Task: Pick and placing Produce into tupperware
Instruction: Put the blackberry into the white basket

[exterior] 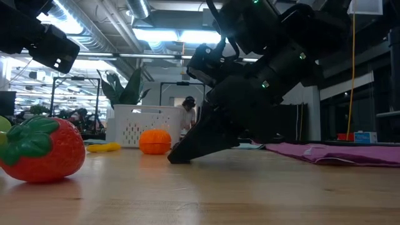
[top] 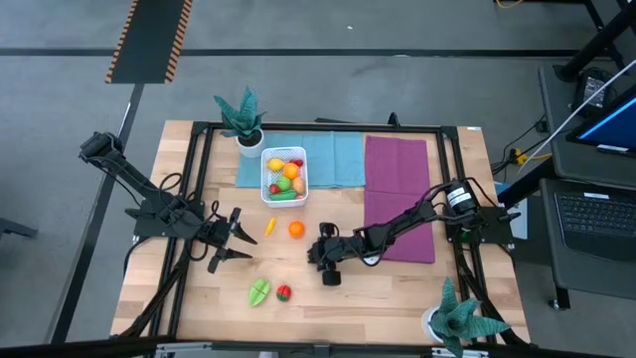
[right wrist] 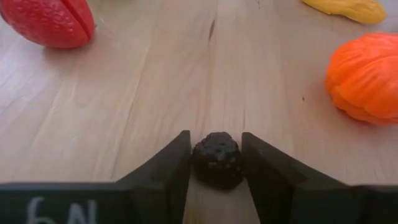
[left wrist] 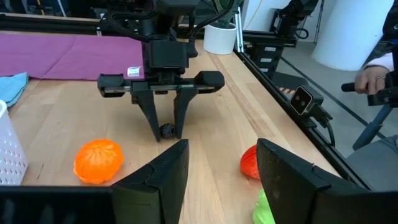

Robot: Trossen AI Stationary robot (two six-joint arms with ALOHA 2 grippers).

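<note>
My right pincer is down at the worktop, its two fingers closed against the sides of a small dark berry, which sits on the wood between them. Just beyond the tips, to one side, lies an orange piece; past that a yellow piece. On the other side, near, is a red strawberry, with a green piece beside it. Farther out, past the orange piece, stands the white tupperware on a blue cloth, already holding several produce pieces. A purple cloth lies under my right arm. My left pincer waits across the orange piece from the right one, fingers partly apart, holding nothing. Potted plants stand at two corners.
</note>
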